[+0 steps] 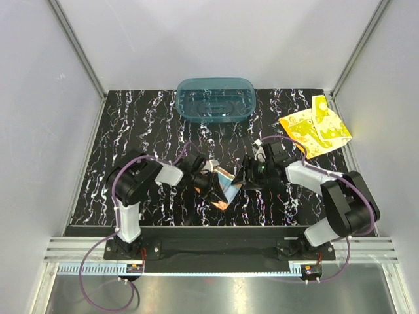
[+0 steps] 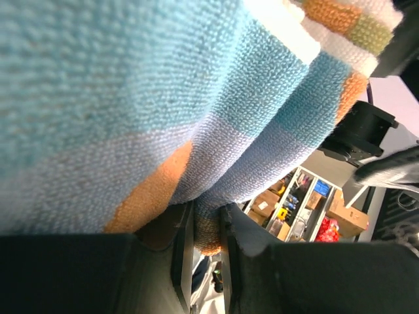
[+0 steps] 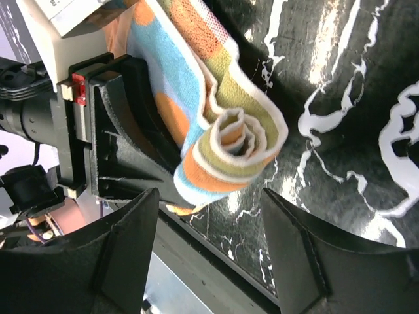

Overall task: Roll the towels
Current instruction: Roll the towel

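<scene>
1. Top external view: the tub (image 1: 215, 99) (teal, see-through) sits at the far middle of the tabletop (image 1: 150, 124), and everything below is placed against it.
2. The dotted towel (image 1: 222, 188), light blue with orange spots, is well to the near side of the tub, roughly straight in front of it, bunched between the two tools.
3. The left tool (image 1: 204, 183) is at that towel's left side, on the near side of the tub and a little left of the tub's middle.
4. Left wrist view: the left tool is clenched on a fold of the dotted towel. Its fingers (image 2: 183, 261) leave only a thin slit with cloth pinched in it, and the terry fills most of that view.
5. The right tool (image 1: 245, 178) is at the towel's other side, also on the near side of the tub, in front of the tub's right end.
6. Right wrist view: the right tool is released, its fingers (image 3: 124, 255) spread wide with nothing between them. Just past them the towel's end is wound into a loose spiral (several turns show), close against the left tool's black body.
7. Whether the roll touches the tabletop, I cannot tell.
8. The yellow towel (image 1: 315, 127) lies unrolled to the right of the tub and slightly nearer, by the tabletop's right edge, well apart from both tools.
</scene>
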Robot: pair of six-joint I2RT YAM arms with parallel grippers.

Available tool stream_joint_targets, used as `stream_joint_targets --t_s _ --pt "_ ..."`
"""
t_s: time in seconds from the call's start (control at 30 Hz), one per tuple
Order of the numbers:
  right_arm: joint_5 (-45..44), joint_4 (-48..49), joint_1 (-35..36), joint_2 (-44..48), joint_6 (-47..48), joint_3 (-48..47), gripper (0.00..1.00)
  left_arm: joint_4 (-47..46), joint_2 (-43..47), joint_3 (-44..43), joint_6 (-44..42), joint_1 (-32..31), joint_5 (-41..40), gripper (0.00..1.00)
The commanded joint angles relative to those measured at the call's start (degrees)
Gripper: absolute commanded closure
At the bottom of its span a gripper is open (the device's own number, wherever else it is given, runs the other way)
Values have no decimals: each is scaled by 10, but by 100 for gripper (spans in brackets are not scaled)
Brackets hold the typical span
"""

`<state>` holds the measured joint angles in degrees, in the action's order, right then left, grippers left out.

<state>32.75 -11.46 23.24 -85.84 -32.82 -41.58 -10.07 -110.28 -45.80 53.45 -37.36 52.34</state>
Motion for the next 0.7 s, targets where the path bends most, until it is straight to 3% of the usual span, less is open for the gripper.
stream_joint_targets --t_s 0.0,0.43,0.5,0.53,0.67 --pt "23 65 8 -21 -12 10 30 29 -27 3 1 9 -10 89" --pt "35 137 27 -99 -32 27 40 36 -40 5 -7 24 3 87" --pt "32 149 28 -107 -36 31 45 31 -38 7 -4 26 5 87" --pt "32 152 28 -111 -37 31 56 26 -35 9 2 26 7 86" --pt "35 143 34 -136 -28 17 71 42 -28 5 -5 28 -6 80"
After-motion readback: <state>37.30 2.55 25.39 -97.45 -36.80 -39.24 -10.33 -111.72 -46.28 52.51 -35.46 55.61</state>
